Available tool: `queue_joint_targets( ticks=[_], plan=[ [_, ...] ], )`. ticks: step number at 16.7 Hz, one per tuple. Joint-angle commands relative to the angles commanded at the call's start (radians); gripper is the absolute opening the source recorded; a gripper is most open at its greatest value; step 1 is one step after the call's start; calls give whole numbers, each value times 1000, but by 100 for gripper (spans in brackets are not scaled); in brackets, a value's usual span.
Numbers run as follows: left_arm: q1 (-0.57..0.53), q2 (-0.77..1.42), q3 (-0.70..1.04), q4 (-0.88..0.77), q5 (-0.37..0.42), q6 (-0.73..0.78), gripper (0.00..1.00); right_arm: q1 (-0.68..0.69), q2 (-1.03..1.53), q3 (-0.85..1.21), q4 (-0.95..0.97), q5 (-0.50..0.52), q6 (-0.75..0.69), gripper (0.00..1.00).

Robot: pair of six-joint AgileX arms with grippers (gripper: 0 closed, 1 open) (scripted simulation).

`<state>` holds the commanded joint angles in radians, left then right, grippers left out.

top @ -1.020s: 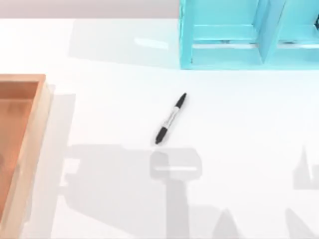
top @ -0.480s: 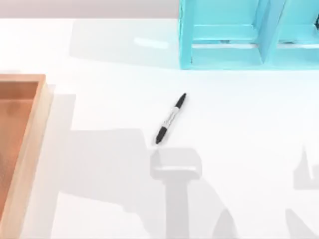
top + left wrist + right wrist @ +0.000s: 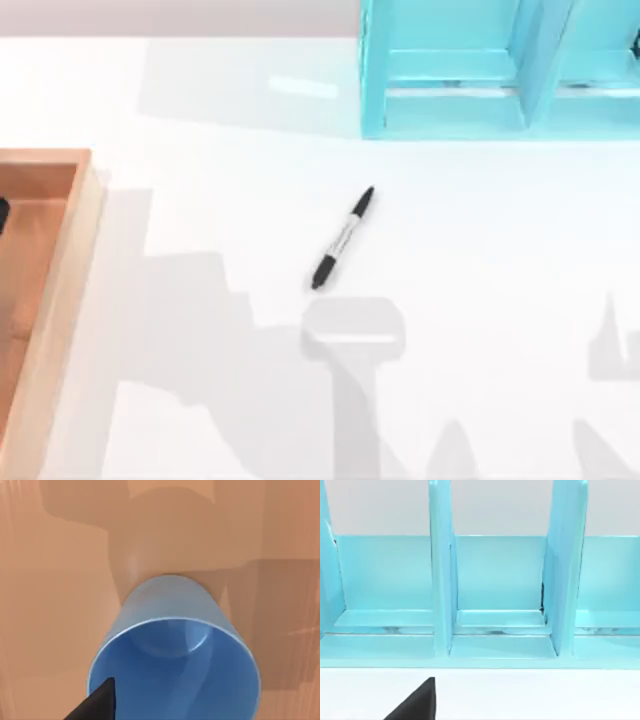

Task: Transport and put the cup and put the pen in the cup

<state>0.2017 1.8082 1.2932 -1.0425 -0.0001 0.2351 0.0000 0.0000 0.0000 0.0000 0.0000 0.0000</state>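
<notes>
The left hand (image 3: 95, 705) hangs directly over the cup (image 3: 175, 655), which stands upright on the floor of the wooden tray (image 3: 60, 260) at the left edge of the tabletop (image 3: 480, 300); one dark finger reaches in beside the near side of the rim, and I cannot tell whether the hand is released or already clenched on the wall. The likely trouble starts here: the cup is light and slightly tapered, so a pinch on one side of the thin rim could tip it or let it slide out, and a low lift could knock its base on the tray wall on the way out. Well off to the right of that hand, the pen (image 3: 343, 238) lies flat and slanted on the open tabletop, touching nothing; being round, it may roll if nudged, and it looks longer than the cup is tall, so it could topple the cup once dropped in. Its barrel carries small print, too fine to read. Farther right, the right hand (image 3: 412, 702) faces the light-blue shelf unit (image 3: 495, 595), idle, its grip state not discernible.
</notes>
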Motion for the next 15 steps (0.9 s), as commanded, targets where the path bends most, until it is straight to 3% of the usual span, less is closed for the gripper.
queue_joint_targets(
  ticks=[4,9,15],
  plan=[
    [4,41,-115,149,0,4,100,0,0,0,0,0,0,100],
    [3,46,-125,161,0,4,100,0,0,0,0,0,0,100],
    [3,46,-125,161,0,4,55,0,0,0,0,0,0,100]
  ],
)
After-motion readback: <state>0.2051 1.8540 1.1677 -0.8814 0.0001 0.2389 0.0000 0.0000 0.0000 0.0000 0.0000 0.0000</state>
